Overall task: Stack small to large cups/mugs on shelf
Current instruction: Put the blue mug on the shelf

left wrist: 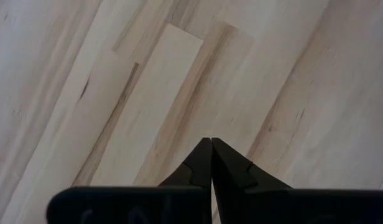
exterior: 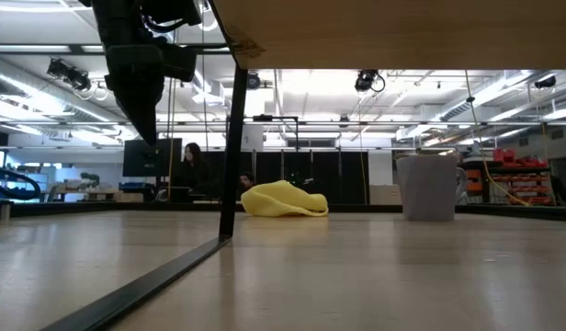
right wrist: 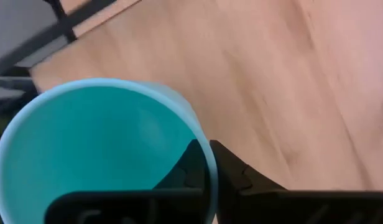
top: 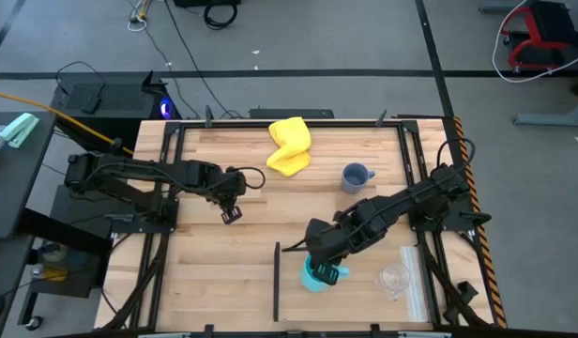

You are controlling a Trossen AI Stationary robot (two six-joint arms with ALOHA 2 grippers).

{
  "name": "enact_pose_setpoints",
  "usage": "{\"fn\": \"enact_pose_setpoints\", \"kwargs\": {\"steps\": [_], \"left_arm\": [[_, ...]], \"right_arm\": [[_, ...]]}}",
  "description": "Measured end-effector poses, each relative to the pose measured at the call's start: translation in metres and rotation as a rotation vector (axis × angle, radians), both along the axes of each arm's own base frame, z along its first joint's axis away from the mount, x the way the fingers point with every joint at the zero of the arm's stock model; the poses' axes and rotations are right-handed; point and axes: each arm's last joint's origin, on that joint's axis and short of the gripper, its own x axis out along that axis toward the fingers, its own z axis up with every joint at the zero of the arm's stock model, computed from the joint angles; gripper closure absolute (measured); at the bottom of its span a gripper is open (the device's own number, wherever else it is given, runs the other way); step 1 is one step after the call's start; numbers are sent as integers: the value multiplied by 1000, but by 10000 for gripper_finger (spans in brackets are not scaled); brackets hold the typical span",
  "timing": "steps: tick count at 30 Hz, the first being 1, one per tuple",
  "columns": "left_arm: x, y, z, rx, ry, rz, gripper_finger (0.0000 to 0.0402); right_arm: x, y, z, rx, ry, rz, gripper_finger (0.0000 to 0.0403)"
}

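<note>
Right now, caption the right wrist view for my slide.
Right gripper shut on the cyan mug's rim, above the wooden table.

High view: straight down over the whole counter (top: pixel 233 272). Low view: level at counter height, facing the room, sharing the yellow cloth (top: pixel 289 146) and grey-blue mug (exterior: pixel 430 187) with overhead. Left wrist: close above bare wood. Right wrist: close over the cyan mug (right wrist: pixel 98 149).

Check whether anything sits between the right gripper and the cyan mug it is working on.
Nothing visible does. The right gripper is already at the cyan mug, its fingers pinching the mug's rim, one inside and one outside. The grey-blue mug, clear cup and yellow cloth all lie apart from it.
</note>
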Motion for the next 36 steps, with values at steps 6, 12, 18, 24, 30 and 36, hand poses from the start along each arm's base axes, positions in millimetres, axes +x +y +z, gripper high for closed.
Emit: {"fn": "enact_pose_setpoints", "kwargs": {"steps": [6,12,18,24,30,36], "left_arm": [[2,0,0,3,-15,-7,380],[2,0,1,18,-15,-53,385],[4,0,1,28,-27,-80,393],[5,0,2,38,-33,-106,379],[5,0,2,37,-34,-102,391],[5,0,2,42,-31,-117,388]], "right_arm": [[-13,11,27,21,-49,-140,395],[-41,21,55,-29,-80,-301,395],[-58,42,57,-14,-100,-394,395],[-71,61,42,-4,-50,-484,395],[-81,73,31,18,-19,-600,395],[-81,74,30,51,-14,-718,395]]}}
